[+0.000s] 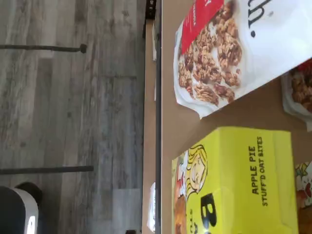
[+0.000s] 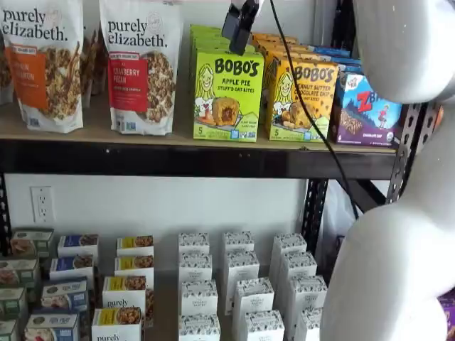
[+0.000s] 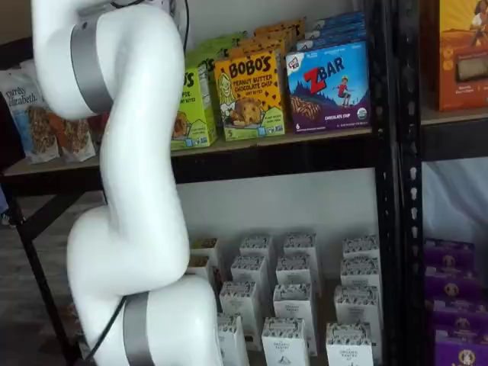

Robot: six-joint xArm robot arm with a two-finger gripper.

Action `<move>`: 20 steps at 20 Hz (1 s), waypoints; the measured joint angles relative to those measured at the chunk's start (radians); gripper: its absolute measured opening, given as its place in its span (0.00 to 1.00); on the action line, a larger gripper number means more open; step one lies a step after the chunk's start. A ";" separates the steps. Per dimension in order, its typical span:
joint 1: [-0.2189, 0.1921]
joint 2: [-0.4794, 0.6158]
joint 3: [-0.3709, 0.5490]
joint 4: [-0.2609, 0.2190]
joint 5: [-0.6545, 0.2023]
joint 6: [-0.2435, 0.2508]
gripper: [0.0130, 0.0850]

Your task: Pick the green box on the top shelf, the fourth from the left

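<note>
1. At the far left of the long tan wooden top shelf with its thick black front beam [image 2: 178, 145]: two tall white "purely elizabeth." granola pouches, one with an orange label panel [image 2: 43, 64] and, to its right, one with a red "cranberry pecan" panel [image 2: 141, 64], both upright.
2. Just right of the red-panel pouch: the lime-green upright "BOBO'S Apple Pie Stuff'd Oat Bites" carton [image 2: 227, 96], front of its row at the near edge of the board, with more green cartons behind it; seen also in a shelf view [image 3: 194, 107], half hidden there by the white jointed arm [image 3: 130, 191], and from above in the wrist view [image 1: 239, 180].
3. Above the green carton's top, toward its right corner: the black-fingered gripper [image 2: 240, 25] hanging from the top edge with a black cable [image 2: 306, 106] trailing to the right. Fingers seen close together and side-on, so no telling whether parted or closed; apparently nothing held.
4. Just off the green carton's right side: a yellow-orange "BOBO'S Peanut Butter Chocolate Chip" carton [image 2: 302, 99].
5. Farther right: a blue "ZBAR" chocolate chip box [image 2: 366, 110], next to the perforated dark upright [image 2: 405, 149].
6. Below: a lower shelf with rows of small white patterned cartons [image 2: 245, 291].
</note>
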 joint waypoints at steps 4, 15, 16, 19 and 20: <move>-0.002 0.000 0.021 -0.003 -0.027 -0.007 1.00; -0.004 0.010 0.049 -0.011 -0.071 -0.020 1.00; -0.005 0.009 0.053 -0.011 -0.075 -0.021 1.00; -0.005 0.007 0.066 -0.019 -0.085 -0.025 1.00; -0.005 0.006 0.071 -0.020 -0.088 -0.026 1.00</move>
